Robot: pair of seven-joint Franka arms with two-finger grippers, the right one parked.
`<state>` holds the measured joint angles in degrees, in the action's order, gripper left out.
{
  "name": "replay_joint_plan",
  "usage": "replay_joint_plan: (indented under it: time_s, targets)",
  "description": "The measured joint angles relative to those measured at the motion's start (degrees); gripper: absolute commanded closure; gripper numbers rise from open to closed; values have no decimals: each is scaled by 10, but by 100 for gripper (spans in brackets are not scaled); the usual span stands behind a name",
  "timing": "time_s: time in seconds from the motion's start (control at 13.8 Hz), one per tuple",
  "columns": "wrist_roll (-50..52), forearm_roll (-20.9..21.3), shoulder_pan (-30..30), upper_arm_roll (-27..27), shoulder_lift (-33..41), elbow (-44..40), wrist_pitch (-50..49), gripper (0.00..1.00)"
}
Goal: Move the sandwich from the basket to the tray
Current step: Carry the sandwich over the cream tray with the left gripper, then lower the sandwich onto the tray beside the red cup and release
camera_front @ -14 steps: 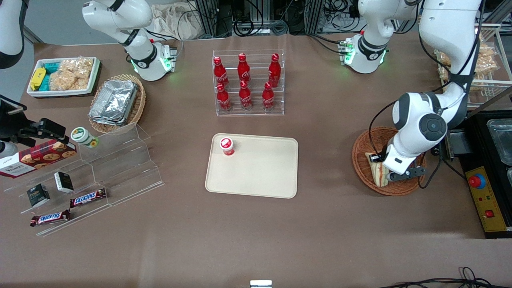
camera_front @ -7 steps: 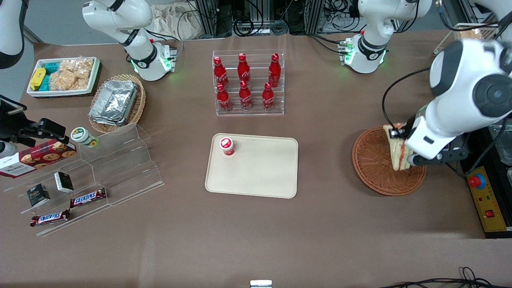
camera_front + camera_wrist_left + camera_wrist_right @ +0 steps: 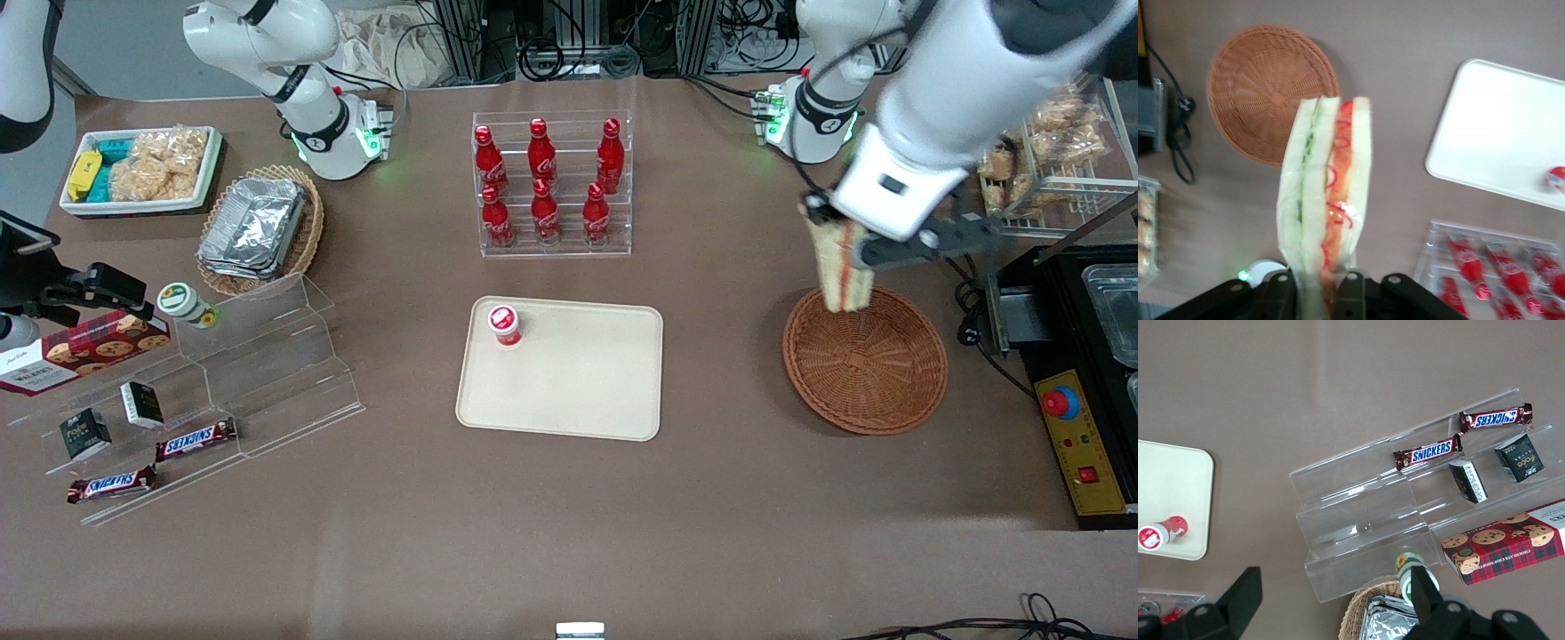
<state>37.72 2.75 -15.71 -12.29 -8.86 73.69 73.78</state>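
1. White bread wedge, the sandwich (image 3: 843, 267), hangs in the air above the basket (image 3: 864, 358) rim, at the edge farther from the front camera; it is clear of the wicker and touches nothing but the gripper.
2. Gripper (image 3: 855, 242) is closed on the sandwich; in the wrist view its two dark fingers (image 3: 1350, 291) pinch the narrow end of the wedge through the clear wrap, and the wide end dangles free below.
3. Basket is round, reddish-brown and holds nothing now; it sits toward the working arm's end of the table.
4. Tray (image 3: 587, 382) is flat and beige, well apart from the basket, nearer the table's middle; a small red-capped cup (image 3: 504, 324) stands in the tray's corner farther from the front camera, on the side toward the parked arm; most of the tray is bare.
5. Handling, as a judgement: the sandwich looks light and soft; the bread would squash under a hard pinch, and the film wrap looks slippery, so the grip seems best kept gentle and across the flat bread faces, as it is now, not across the filling edge.
6. Judgement on the hold: held by one end only, the wedge may swing or slide in its wrap if carried fast; a slow carry to the bare part of the tray seems wise.
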Motion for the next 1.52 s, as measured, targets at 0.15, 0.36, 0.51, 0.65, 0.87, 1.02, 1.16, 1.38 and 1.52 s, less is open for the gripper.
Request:
replay_joint_plan:
  time_s: [0.15, 0.36, 0.51, 0.65, 0.87, 1.02, 1.16, 1.38, 1.52]
  targets:
    - [83, 0, -50, -15, -8, -16, 0, 92]
    - [171, 0, -105, -19, -59, -31, 41, 92]
    - [207, 0, -124, -19, -111, -32, 101, 92]
    - [223, 0, -131, -19, -169, -33, 161, 92]
    - [238, 1, -135, -19, -240, -24, 247, 92]
    - [242, 10, -136, -19, -276, -10, 296, 92]
    - [249, 30, -137, -19, -311, -2, 327, 92]
    - [254, 42, -138, -19, -358, -1, 365, 91]
    - [257, 48, -138, -19, -380, -1, 384, 90]
